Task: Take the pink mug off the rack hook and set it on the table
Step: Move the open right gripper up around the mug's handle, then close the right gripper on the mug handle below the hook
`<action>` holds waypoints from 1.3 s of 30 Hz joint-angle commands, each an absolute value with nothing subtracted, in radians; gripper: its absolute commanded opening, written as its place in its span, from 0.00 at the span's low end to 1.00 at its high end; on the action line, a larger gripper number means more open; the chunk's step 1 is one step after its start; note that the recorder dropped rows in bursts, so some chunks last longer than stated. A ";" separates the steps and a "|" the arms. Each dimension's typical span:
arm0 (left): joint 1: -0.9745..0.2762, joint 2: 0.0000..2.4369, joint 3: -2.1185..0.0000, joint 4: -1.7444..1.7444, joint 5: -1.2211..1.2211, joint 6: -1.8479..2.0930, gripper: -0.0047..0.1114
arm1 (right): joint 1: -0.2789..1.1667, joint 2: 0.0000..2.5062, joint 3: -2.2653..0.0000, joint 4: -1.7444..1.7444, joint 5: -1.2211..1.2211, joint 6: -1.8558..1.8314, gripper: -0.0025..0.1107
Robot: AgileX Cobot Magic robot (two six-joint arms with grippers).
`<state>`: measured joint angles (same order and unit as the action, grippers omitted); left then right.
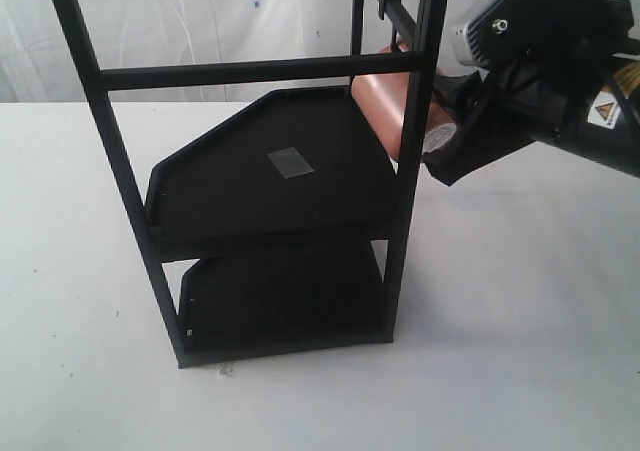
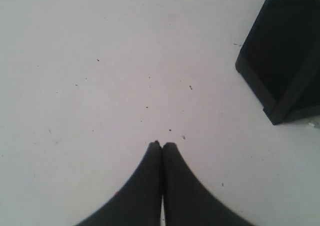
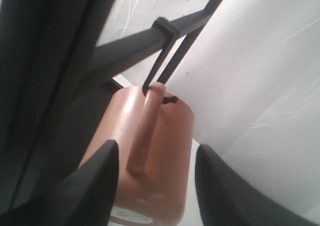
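Note:
The pink mug hangs by its handle from a hook on the top bar of the black rack, at the rack's right side. In the right wrist view the pink mug shows its handle and pale base sticker. My right gripper is open, its fingers standing on either side of the mug's lower part without clearly touching it. In the exterior view the right gripper sits just right of the mug. My left gripper is shut and empty above the white table.
The rack has two black tray shelves; the upper shelf carries a small grey patch. A corner of the rack's lower shelf shows in the left wrist view. A white backdrop hangs behind the rack.

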<state>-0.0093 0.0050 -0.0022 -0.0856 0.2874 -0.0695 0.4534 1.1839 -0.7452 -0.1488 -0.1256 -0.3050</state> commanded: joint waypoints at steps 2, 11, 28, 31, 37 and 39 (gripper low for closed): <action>-0.012 0.000 0.000 -0.093 0.285 -0.071 0.04 | 0.448 1.223 -0.769 -0.176 -0.164 -0.226 0.42; -0.012 0.000 0.000 -0.093 0.285 -0.071 0.04 | 0.448 1.262 -0.773 -0.180 -0.194 -0.213 0.42; -0.012 0.000 0.000 -0.093 0.285 -0.071 0.04 | 0.448 1.319 -0.783 -0.184 -0.249 -0.202 0.42; -0.012 0.000 0.000 -0.093 0.285 -0.071 0.04 | 0.448 1.324 -0.792 -0.197 -0.251 -0.183 0.42; -0.012 0.000 0.000 -0.093 0.285 -0.071 0.04 | 0.448 1.350 -0.807 -0.218 -0.251 -0.152 0.42; -0.012 0.000 0.000 -0.093 0.285 -0.071 0.04 | 0.448 1.357 -0.807 -0.224 -0.252 -0.152 0.42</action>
<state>-0.0093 0.0050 -0.0022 -0.0856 0.2874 -0.0695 0.4495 1.3454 -0.7979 -0.2079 -0.2348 -0.1598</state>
